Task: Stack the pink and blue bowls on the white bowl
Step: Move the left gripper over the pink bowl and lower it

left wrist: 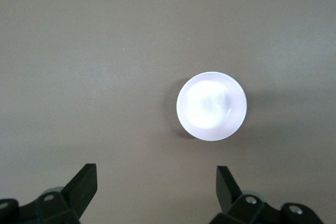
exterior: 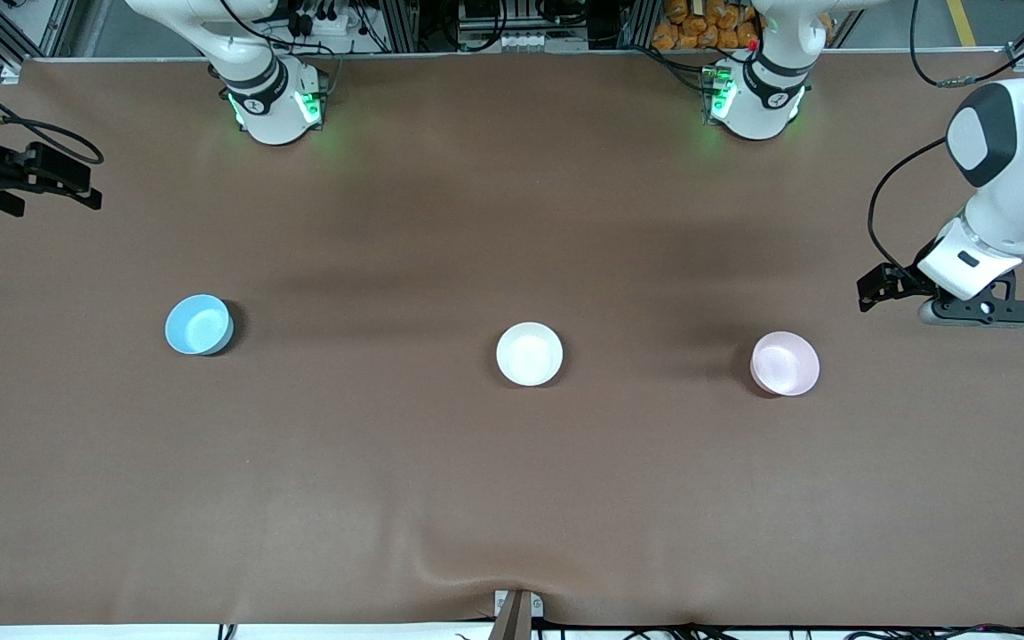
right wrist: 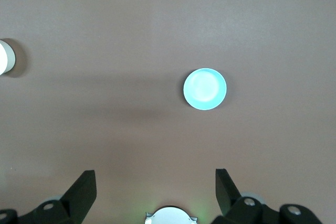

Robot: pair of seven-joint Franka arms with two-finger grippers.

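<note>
White bowl (exterior: 529, 354) mid-table as stack base, blue bowl (exterior: 198, 324) toward right arm's end, pink bowl (exterior: 784, 363) toward left arm's, each w/ own arm; left gripper (left wrist: 157, 190) & right gripper (right wrist: 156, 190) raised, jaws open, empty.
</note>
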